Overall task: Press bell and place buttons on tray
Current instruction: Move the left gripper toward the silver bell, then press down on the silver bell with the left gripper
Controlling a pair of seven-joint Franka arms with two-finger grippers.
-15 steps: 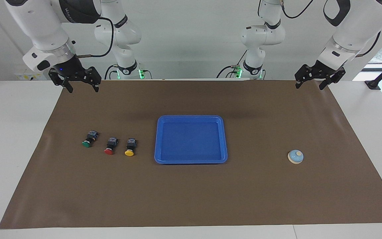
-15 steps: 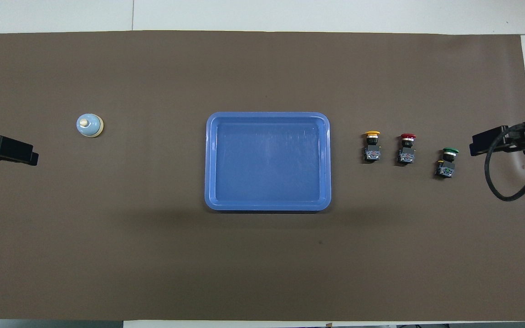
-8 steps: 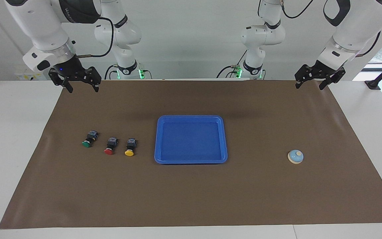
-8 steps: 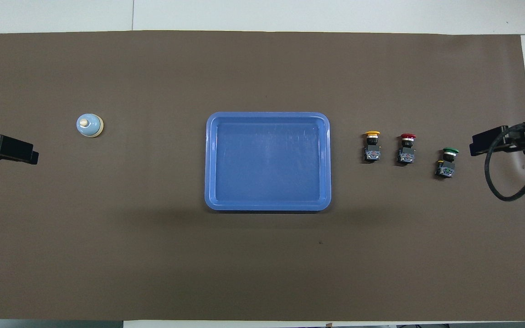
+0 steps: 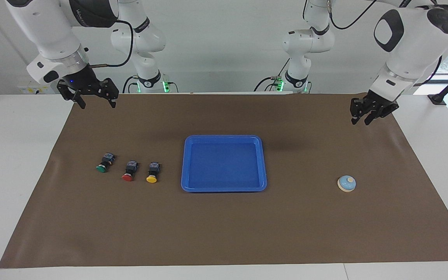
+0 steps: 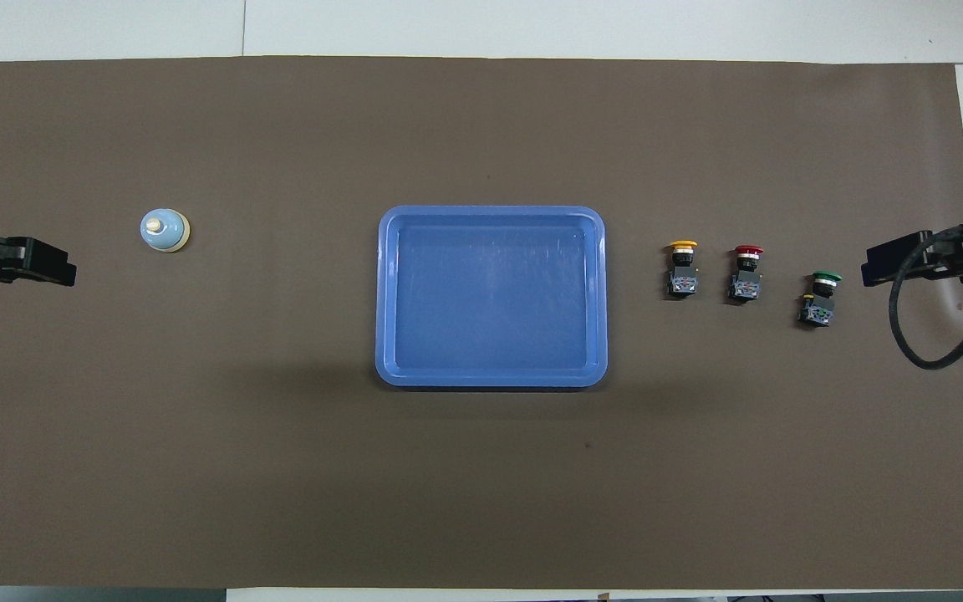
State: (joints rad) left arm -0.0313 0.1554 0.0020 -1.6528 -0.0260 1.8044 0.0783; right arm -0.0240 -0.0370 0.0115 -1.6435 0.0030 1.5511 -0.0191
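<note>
The light blue bell [image 5: 346, 183] stands on the brown mat toward the left arm's end; it also shows in the overhead view [image 6: 165, 230]. The blue tray [image 5: 224, 137] lies empty mid-table, its rim also in the overhead view [image 6: 490, 211]. The green [image 5: 103, 163], red [image 5: 129, 171] and yellow [image 5: 153, 172] buttons lie in a row between the tray and the right arm's end. My left gripper [image 5: 360, 121] hangs closing and empty over the mat, nearer the robots than the bell. My right gripper [image 5: 93, 103] waits open and empty over the mat's short end.
The brown mat [image 5: 224, 233] covers most of the white table. A black cable [image 6: 924, 334] loops below the right gripper [image 6: 874, 263] beside the green button [image 6: 820, 297]. The left gripper's tip [image 6: 63, 272] shows at the mat's edge beside the bell.
My left arm has swung and lowered its gripper over the mat toward the bell, and its fingertips now look closer together. The right arm and all objects have not moved.
</note>
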